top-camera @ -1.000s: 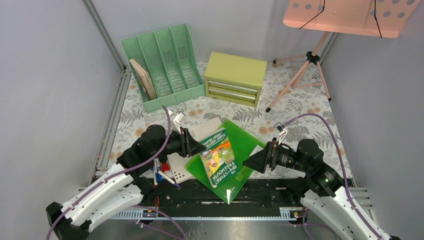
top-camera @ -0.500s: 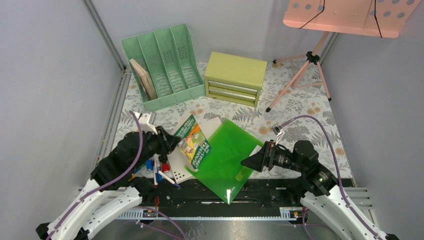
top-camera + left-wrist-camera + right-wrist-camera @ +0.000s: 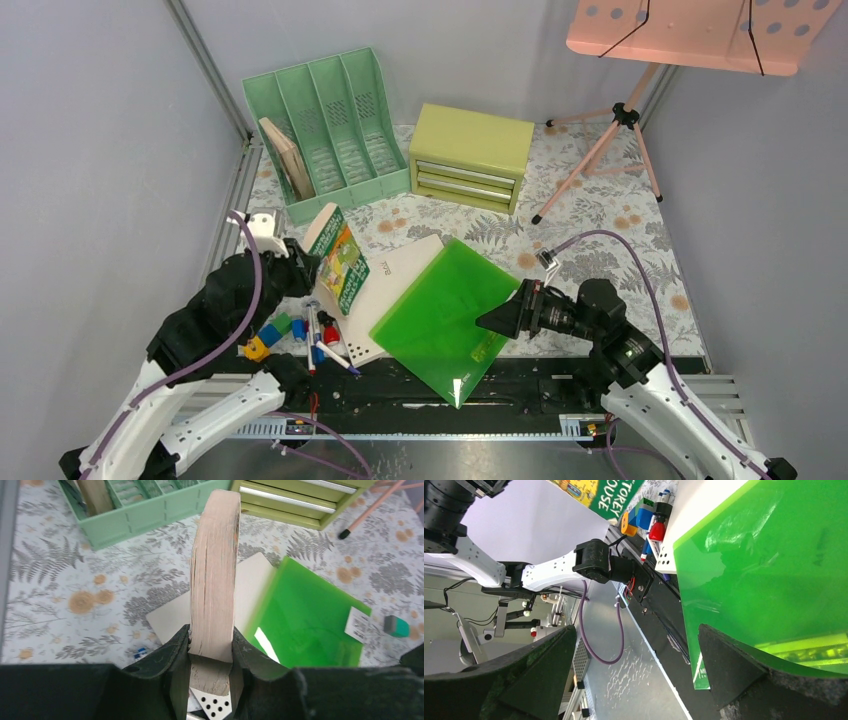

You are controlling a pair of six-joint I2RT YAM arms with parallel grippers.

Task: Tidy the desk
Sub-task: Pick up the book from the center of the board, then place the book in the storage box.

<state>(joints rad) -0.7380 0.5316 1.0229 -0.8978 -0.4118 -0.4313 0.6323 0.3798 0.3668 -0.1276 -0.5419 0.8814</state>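
Mint-green plastic, the file rack [image 3: 325, 130] stands far left on the bench [image 3: 610, 215], one slot taken by a board [image 3: 285, 160]. It is just beyond our left tool [image 3: 210, 655], which clamps the book [image 3: 214, 565] on edge, long axis aimed at the slots; this arm seems nearer. Rightward, the green folder [image 3: 440, 315] lies flat by our right tool [image 3: 497, 321], gaping and empty.

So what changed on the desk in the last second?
The left gripper, shut on the thick green-covered paperback book, carried it from over the translucent green plastic folder, leftwards and back toward the mint-green file rack. The folder and open right gripper barely moved.
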